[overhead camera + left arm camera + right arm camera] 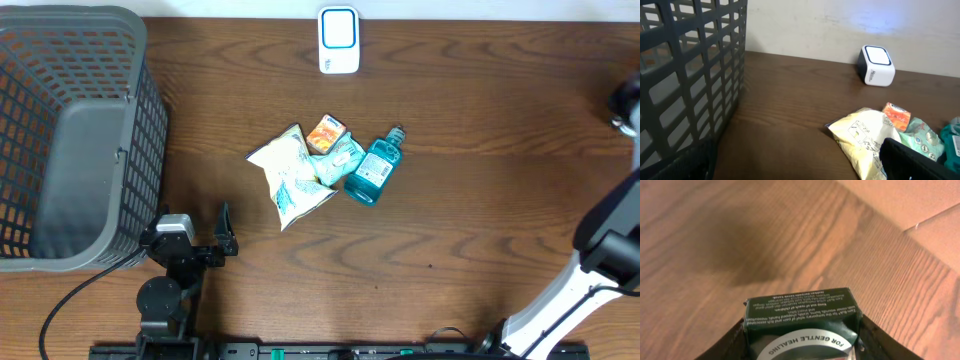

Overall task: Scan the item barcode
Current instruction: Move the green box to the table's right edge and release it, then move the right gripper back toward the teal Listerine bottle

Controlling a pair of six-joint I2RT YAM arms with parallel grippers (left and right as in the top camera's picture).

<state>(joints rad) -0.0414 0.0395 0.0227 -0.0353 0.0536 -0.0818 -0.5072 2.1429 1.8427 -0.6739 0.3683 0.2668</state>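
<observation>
In the right wrist view my right gripper (802, 335) is shut on a dark green box (800, 307) with white print, held above the bare wood near the table's edge. No barcode shows on the faces I can see. The white scanner (339, 40) with a blue-rimmed white face stands at the back middle of the table, also visible as the scanner (876, 65) in the left wrist view. My left gripper (197, 225) rests open and holding nothing at the front left, beside the basket.
A grey mesh basket (70, 130) fills the left side. Mid-table lie a pale chip bag (290, 175), an orange packet (326, 133), a teal pouch (345, 155) and a teal bottle (372, 170). The right arm (600, 250) stands at the right edge.
</observation>
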